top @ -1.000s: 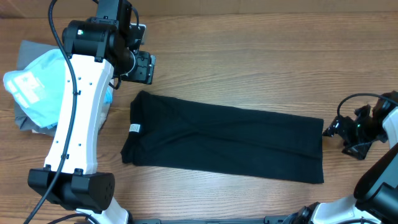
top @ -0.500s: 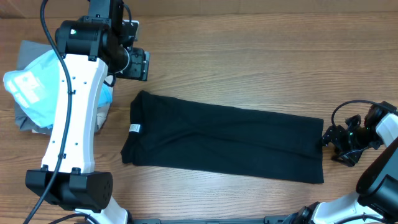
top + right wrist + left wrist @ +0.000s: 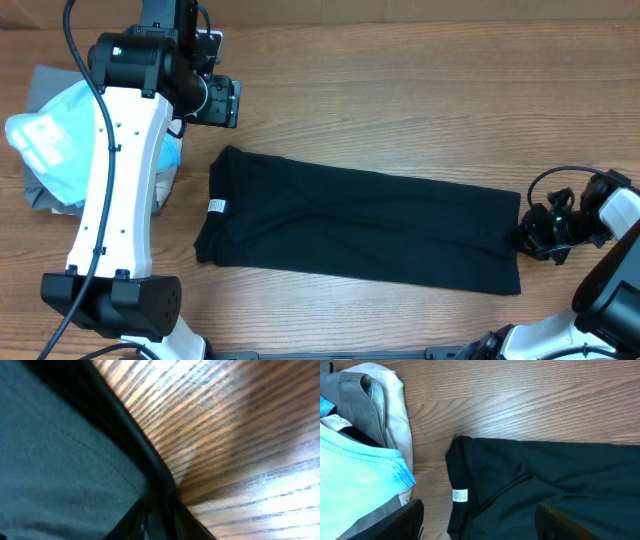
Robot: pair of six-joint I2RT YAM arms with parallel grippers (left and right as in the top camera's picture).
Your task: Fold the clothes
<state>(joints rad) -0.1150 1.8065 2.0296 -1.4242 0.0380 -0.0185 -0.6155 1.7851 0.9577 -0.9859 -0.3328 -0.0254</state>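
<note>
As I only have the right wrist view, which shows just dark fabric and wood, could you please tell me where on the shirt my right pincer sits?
Observer: The right pincer is at the middle of the right short edge of the black T-shirt, which lies folded into a long band.
Operator: And the other arm?
Observer: The left pincer hangs open above the bare table, just beyond the shirt's far left corner.
Operator: Is anything else nearby?
Observer: A light blue garment lies on grey folded garments, left of the shirt and apart from it.
</note>
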